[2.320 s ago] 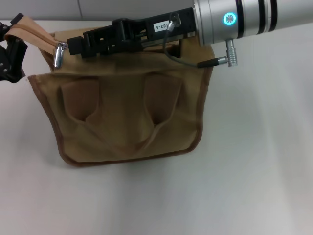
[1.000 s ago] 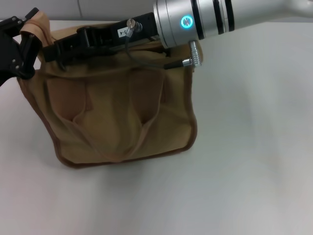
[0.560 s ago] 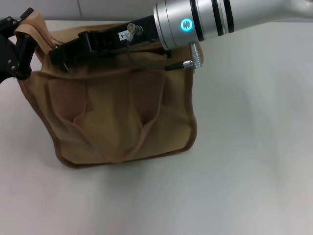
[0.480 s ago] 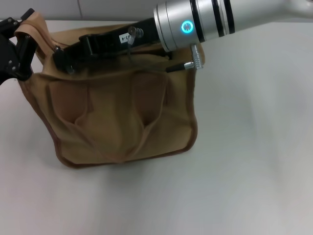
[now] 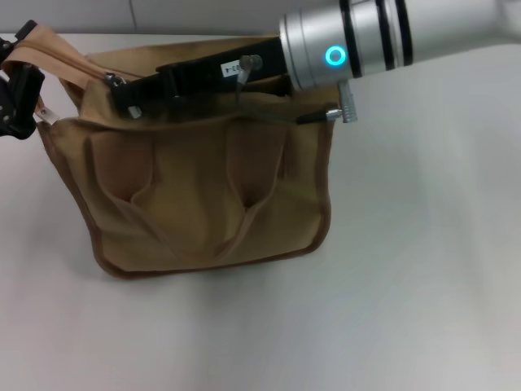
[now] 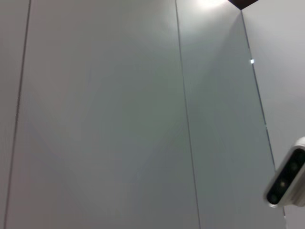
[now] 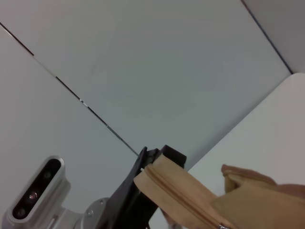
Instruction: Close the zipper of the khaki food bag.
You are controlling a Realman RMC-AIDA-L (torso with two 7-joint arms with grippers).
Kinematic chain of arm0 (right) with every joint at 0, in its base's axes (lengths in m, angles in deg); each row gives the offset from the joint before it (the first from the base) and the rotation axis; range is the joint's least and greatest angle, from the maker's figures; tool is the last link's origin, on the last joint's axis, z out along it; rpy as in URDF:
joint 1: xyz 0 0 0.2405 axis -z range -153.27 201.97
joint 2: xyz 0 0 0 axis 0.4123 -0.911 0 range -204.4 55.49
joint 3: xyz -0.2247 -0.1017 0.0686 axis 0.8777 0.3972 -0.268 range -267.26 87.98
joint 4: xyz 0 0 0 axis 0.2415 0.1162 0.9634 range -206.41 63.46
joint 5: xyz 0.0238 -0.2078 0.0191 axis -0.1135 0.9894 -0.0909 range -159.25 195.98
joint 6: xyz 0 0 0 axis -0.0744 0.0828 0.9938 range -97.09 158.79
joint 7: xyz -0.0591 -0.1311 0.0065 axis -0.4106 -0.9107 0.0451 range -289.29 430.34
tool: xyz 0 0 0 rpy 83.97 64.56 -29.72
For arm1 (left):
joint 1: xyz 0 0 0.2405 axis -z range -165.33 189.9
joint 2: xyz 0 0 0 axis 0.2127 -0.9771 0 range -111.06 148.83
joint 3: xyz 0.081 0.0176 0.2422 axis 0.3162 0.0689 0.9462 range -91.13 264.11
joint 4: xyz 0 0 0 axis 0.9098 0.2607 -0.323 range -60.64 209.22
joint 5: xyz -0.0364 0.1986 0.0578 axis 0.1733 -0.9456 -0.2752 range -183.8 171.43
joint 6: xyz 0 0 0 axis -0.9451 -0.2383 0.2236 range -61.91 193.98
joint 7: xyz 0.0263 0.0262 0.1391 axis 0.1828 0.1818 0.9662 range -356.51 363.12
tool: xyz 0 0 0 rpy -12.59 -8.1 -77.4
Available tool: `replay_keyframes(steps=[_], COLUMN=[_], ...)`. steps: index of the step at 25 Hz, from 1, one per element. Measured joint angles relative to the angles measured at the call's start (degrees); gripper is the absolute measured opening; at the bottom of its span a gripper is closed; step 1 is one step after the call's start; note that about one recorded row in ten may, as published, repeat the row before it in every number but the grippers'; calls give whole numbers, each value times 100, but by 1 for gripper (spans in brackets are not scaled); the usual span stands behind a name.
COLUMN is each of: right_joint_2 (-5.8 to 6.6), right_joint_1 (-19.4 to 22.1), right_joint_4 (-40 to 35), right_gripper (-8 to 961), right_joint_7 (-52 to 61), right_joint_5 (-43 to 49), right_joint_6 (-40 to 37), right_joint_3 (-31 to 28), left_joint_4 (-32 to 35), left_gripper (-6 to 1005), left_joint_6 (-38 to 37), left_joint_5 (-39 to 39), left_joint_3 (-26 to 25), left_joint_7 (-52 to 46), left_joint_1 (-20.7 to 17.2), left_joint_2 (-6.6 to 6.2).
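Right hand (image 5: 122,98) retreated rightward along zipper (image 5: 77,63).

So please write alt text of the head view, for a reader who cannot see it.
A khaki food bag stands on a white table. The right end effector reaches across the bag's top by the zipper, and the left end effector holds the raised end of the zipper flap at the bag's left corner.

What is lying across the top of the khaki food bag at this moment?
The right gripper and its black wrist stretch across the top of the khaki food bag, covering most of the opening. The zipper shows from the end held by the left gripper to the right gripper's fingers.
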Motion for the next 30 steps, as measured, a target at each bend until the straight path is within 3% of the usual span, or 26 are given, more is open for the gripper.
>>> replay_keyframes(steps=[7,13,18,30], right_joint_2=[8,51,53,57], right_joint_1=[404,1227,1598,1628], right_joint_4=[-195,-789,-1106,-1082], right_gripper=[10,11,11,9], right_joint_7=[-118,-176,-207,-342], right_joint_5=[0,2,-1,1], right_joint_6=[21,-20,-124,-223], right_joint_3=[-26,-83,-99,-171], left_joint_4=[-10,-36,-44,-85], left_gripper=[22,22,22,22], left_joint_6=[88,262,361,433], left_joint_5=[1,3,4,6], left_joint_3=[-136,-212,-211,-182], left_joint_7=[-31,-46,-48,-48], left_joint_1=[-96,-133,-117,-63], left_joint_2=[-9,-16,-17,-17])
